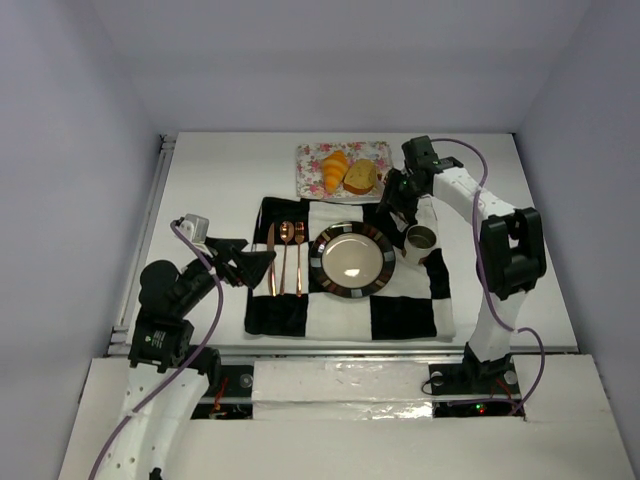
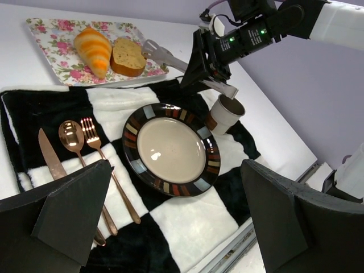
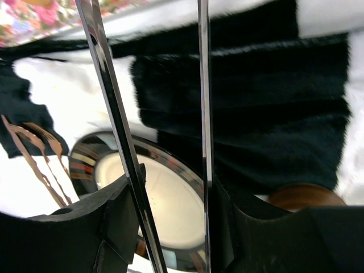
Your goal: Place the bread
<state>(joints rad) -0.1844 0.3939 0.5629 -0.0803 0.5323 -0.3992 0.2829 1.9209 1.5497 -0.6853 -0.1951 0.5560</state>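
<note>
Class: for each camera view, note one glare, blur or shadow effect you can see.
Top external: glare whitens the plate centre. Left wrist: the near left gripper is a dark featureless silhouette. Right wrist: bright streaks run along the tongs; the cutlery looks smeared.

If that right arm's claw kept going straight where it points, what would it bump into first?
The tongs held by the right gripper aim at the bread slice on the floral tray, so probably that; depth is unclear.
</note>
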